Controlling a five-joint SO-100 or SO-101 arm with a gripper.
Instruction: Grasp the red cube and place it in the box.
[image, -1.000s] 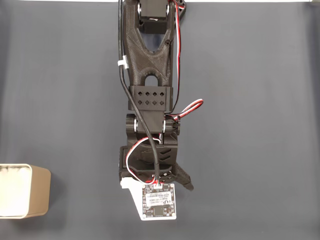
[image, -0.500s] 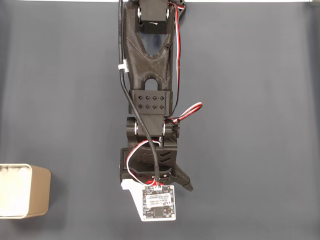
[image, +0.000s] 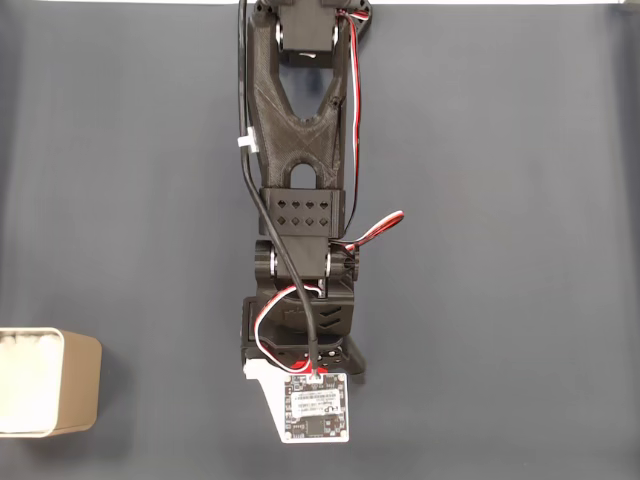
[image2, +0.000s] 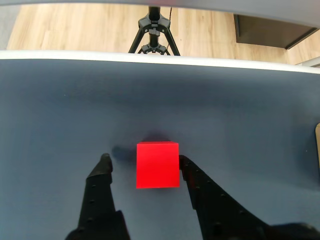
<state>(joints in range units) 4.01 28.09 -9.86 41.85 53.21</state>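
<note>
Dark mat, plain red cube btwn gripper fingers

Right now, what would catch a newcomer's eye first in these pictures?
In the wrist view, the red cube on the dark mat, sitting between the open pincer fingers, its right side at the right finger. In the fixed view, the black arm runs down the middle, with the box at the lower left edge.
</note>
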